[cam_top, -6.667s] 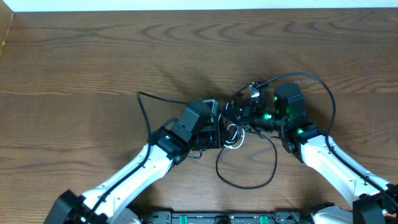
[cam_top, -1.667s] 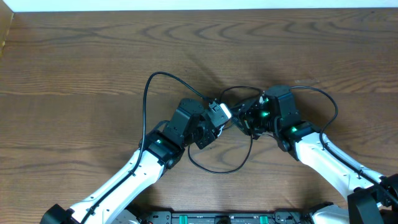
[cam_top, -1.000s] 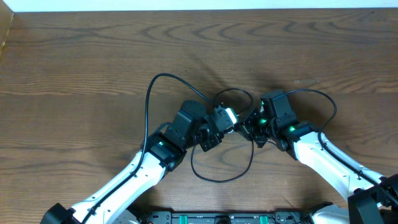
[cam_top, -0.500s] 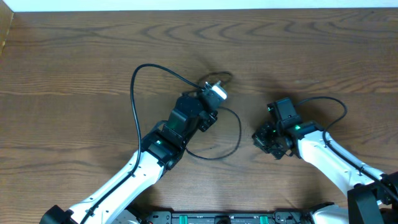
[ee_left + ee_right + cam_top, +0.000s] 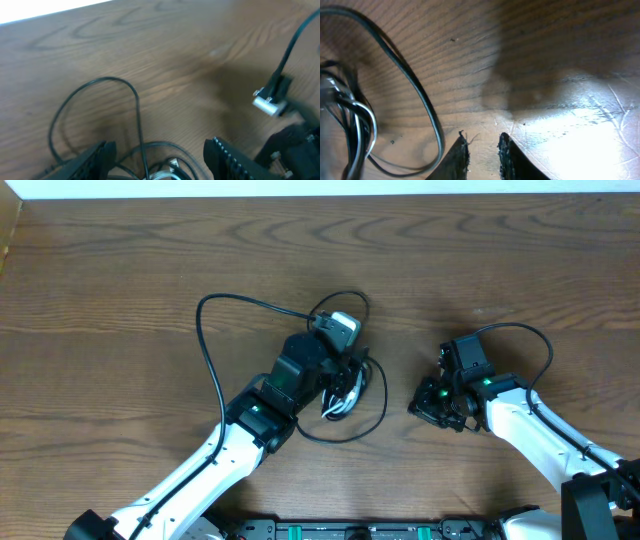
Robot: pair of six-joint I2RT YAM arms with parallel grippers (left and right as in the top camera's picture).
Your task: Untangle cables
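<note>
Cables (image 5: 415, 85) sit bunched mid-counter (image 5: 120, 260), with one black loop thrown toward the back edge. Left claw (image 5: 160, 148) straddles the bunch, wide and gripping nothing, having just let it go. Right claw (image 5: 482, 146) sits apart on the right, barely parted and empty, probably to ready a grab.

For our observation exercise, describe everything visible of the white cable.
The white cable is a thin, glossy, flexible cord, bent into small loops. It lies on the wooden table under the open left gripper, tangled with the black cables. No plug of it can be made out.
</note>
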